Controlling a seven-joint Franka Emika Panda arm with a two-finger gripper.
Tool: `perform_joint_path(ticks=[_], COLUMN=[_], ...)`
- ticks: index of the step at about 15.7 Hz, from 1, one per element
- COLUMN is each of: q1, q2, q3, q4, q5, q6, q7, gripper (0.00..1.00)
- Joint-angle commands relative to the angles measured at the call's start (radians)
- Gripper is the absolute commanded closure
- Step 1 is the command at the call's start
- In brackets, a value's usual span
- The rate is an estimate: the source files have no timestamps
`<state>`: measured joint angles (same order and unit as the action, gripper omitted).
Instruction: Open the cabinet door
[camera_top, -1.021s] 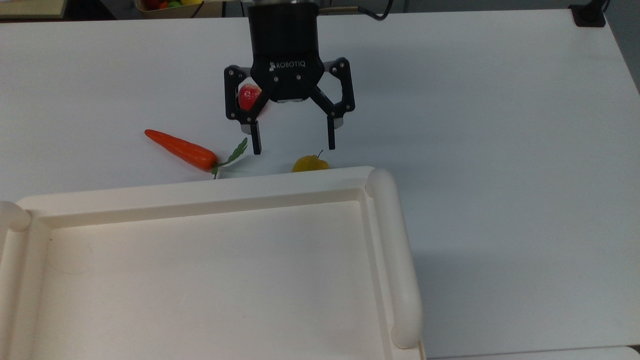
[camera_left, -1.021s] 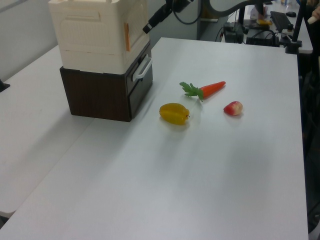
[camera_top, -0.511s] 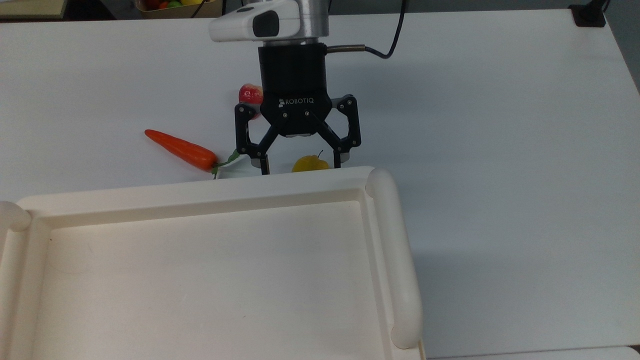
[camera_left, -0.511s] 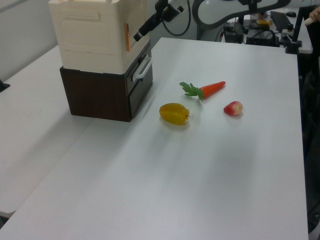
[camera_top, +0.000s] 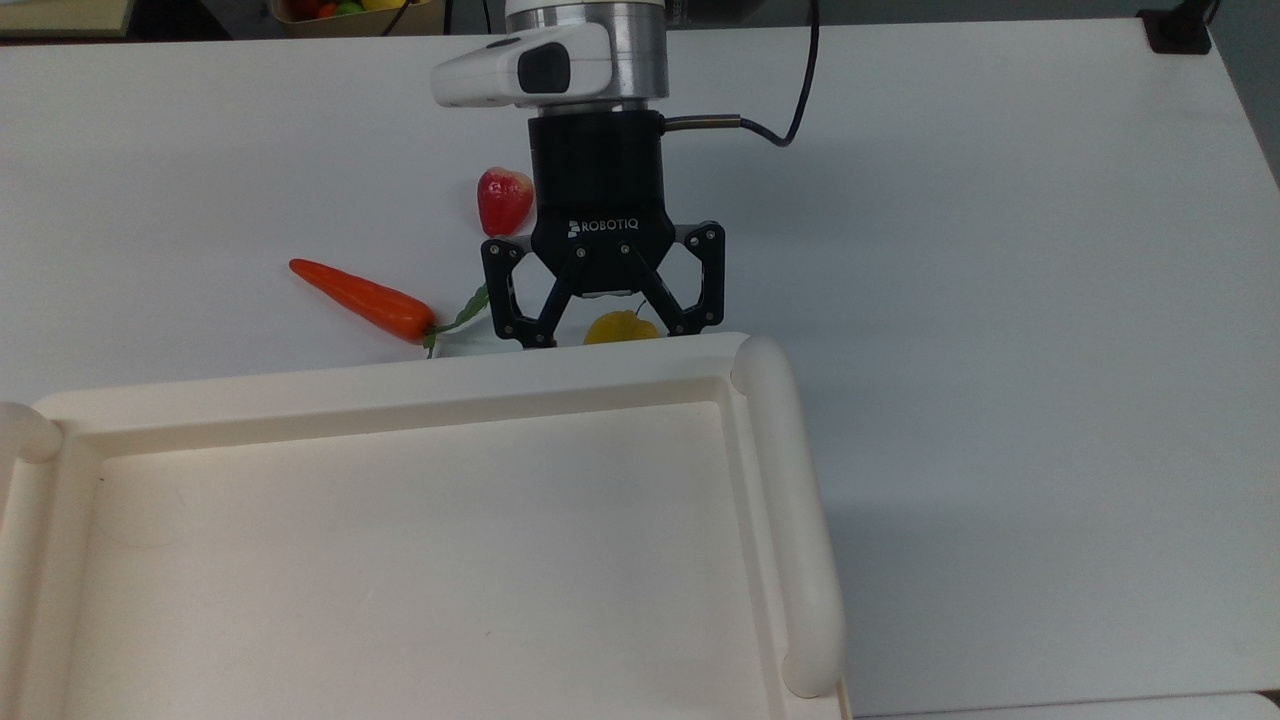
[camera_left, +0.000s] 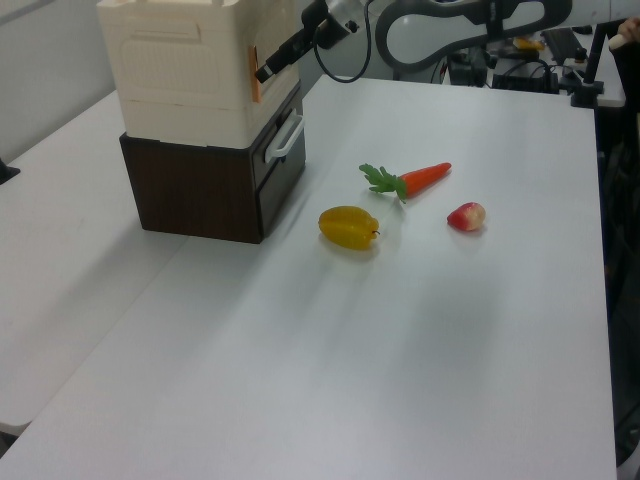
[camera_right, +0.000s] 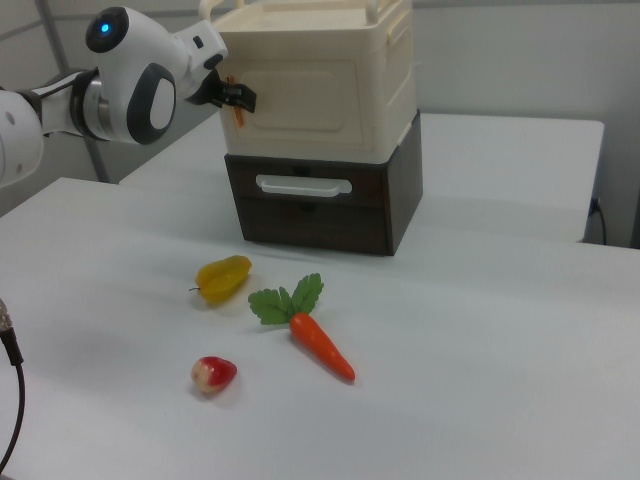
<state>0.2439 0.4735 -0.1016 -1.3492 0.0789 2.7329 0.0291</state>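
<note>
Going from the right view's left to its right, the arm is reaching in from the left edge, and the gripper (camera_right: 238, 101) is sitting at the left edge of the cabinet door (camera_right: 305, 95), beside a small orange handle (camera_right: 236, 113). In the top view the gripper (camera_top: 604, 340) is showing its jaws spread wide, with nothing visibly caught between them, and the fingertips are dropping out of sight behind the cabinet's front rim (camera_top: 560, 362).

The cabinet door is the cream panel filling the front of the upper box, standing upright and looking closed. Under it a dark drawer (camera_right: 318, 202) is carrying a white bar handle (camera_right: 303, 185). On the table (camera_right: 480, 380) in front, a yellow fruit (camera_right: 223, 277), a red fruit (camera_right: 213, 373) and a carrot (camera_right: 318, 343) are lying well apart from the cabinet.

The door is looking like thin, stiff, light plastic, smooth and likely slippery on its flat face. The orange handle at its edge is probably the best place to grip. A gentle pull along the hinge's arc should be enough; tugging hard may shift the whole light cabinet.
</note>
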Motion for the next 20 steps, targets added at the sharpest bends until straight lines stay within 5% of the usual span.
perform_joint_path(ticks=[1,14,16,20], q1=[0.021,0.021,0.021,0.023], q2=[0.016,0.059,0.062,0.067], q3=[-0.010,-0.012,-0.010,-0.010], q4=[0.018,0.047,0.047,0.044], q5=[-0.031,-0.034,-0.034,-0.036], q6=[0.016,0.079,0.080,0.080], q7=[0.040,0.058,0.058,0.060], gripper=[0.55,0.57,0.64,0.94])
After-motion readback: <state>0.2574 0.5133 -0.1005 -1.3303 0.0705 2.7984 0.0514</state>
